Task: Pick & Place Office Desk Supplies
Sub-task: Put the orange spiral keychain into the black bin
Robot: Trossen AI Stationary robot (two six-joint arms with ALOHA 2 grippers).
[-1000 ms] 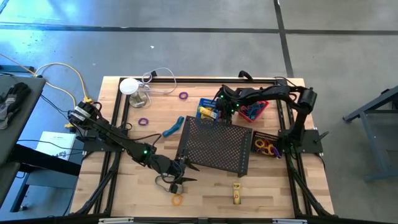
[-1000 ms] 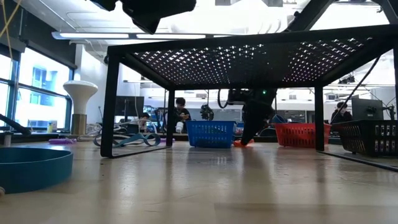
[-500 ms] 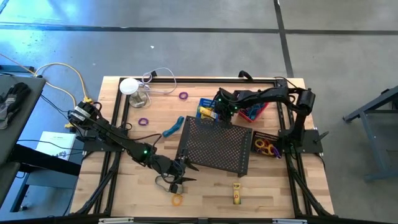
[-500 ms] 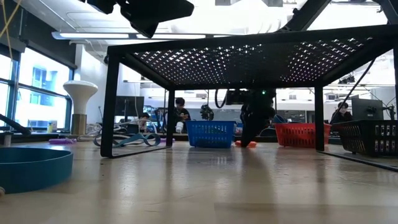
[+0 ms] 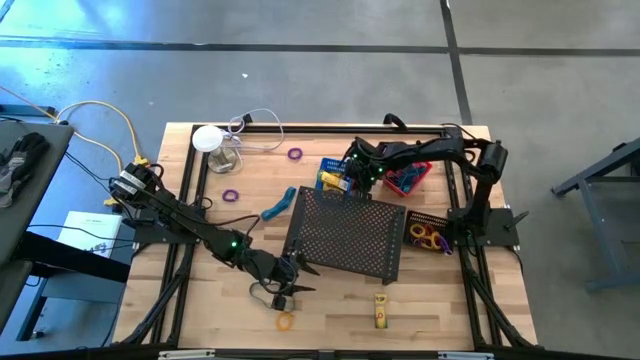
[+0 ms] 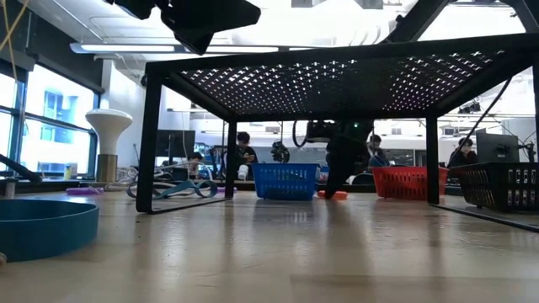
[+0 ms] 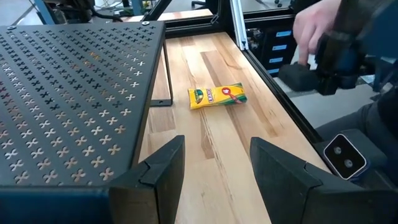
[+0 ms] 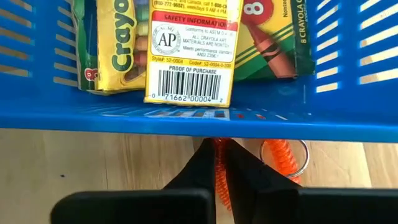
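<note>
- Right wrist view: right gripper (image 8: 221,163) pinched tight on an orange coiled cord (image 8: 221,177) with a metal ring, just outside the wall of a blue slotted plastic basket (image 8: 186,115).
- Inside that basket: yellow-and-green crayon boxes (image 8: 193,50), one lying barcode side up.
- High view: right gripper (image 5: 352,172) between the blue basket (image 5: 333,172) and a red basket (image 5: 408,178), near the far edge of the large black mesh tray (image 5: 347,233).
- Left gripper (image 5: 297,278) off the tray's near-left corner, fingers partly open, holding nothing.
- Left wrist view: yellow crayon packet (image 7: 217,96) flat on the wooden table (image 7: 211,155), well ahead of the partly open fingers (image 7: 163,163), beside the tray.
- Loose on the table: orange ring (image 5: 286,321) near the left gripper, purple rings (image 5: 231,195) farther back.
</note>
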